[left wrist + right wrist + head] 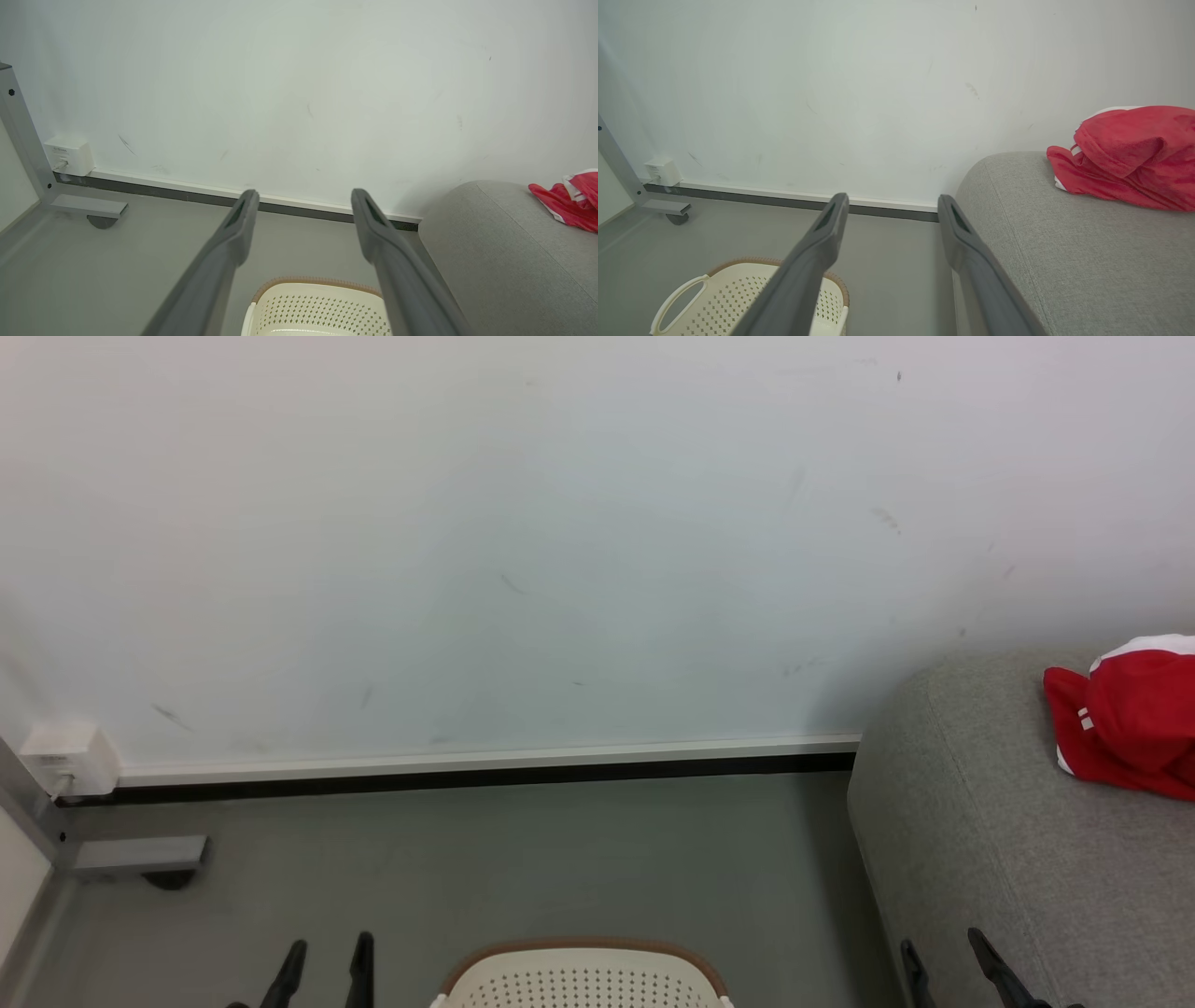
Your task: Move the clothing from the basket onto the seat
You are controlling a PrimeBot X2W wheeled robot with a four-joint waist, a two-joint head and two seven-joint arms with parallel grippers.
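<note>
Clothing on sofa, both grippers empty

The red and white clothing lay bunched on top of the grey sofa, near its rounded end and close to the wall, at the right edge of the head view. It touched neither gripper.

The basket stood on the floor to the left of the sofa and apart from it. In the head view its brown rim and perforated wall sat between the two grippers.

The left gripper was at the lower left over the floor. Its two dark fingers were spread apart with nothing between them, and in its wrist view the basket lay just below them.

The right gripper was at the lower right, by the sofa's end. Its fingers were spread just as wide and held nothing.

A white socket box sat at the foot of the wall, beside a grey metal frame leg on a wheel.
</note>
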